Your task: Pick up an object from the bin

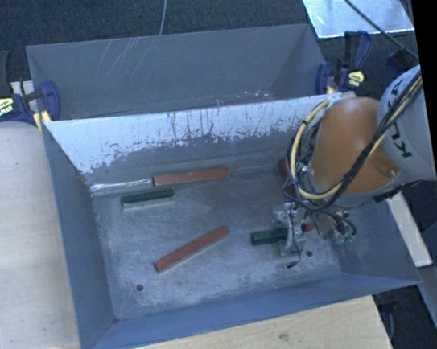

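Observation:
My gripper [294, 237] is low over the bin floor at the right, under the orange dome. A short dark green block [266, 237] lies flat just to its left, and the block's right end reaches the gripper's metal parts. Whether the block is gripped is hidden. A long red-brown bar [191, 249] lies at a slant on the floor, left of the green block and apart from it.
A second red-brown bar [191, 177] lies along the foot of the back wall. A thin dark green bar [147, 196] lies just in front of it to the left. A small dark speck [140, 287] sits near the front left. The arm and its cables cover the bin's right side.

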### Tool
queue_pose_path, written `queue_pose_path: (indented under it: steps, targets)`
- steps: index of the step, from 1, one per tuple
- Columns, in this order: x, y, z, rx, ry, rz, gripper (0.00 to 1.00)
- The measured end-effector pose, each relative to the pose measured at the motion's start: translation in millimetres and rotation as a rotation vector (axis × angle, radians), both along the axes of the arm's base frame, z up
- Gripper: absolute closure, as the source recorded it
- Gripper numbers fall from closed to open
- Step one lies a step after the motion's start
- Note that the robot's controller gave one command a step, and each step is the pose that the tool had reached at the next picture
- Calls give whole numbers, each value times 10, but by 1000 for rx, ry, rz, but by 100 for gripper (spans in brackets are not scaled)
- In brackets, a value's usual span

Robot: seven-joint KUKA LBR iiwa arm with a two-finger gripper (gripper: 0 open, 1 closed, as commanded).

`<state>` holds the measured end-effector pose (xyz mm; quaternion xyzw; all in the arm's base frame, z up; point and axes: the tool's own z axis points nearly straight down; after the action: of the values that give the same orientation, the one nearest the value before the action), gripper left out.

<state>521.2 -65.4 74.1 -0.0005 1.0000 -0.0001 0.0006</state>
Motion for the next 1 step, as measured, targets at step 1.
queue_pose_path:
  steps: [1]
  targets:
    - [321, 177, 1422, 0, -3, -4, 100]
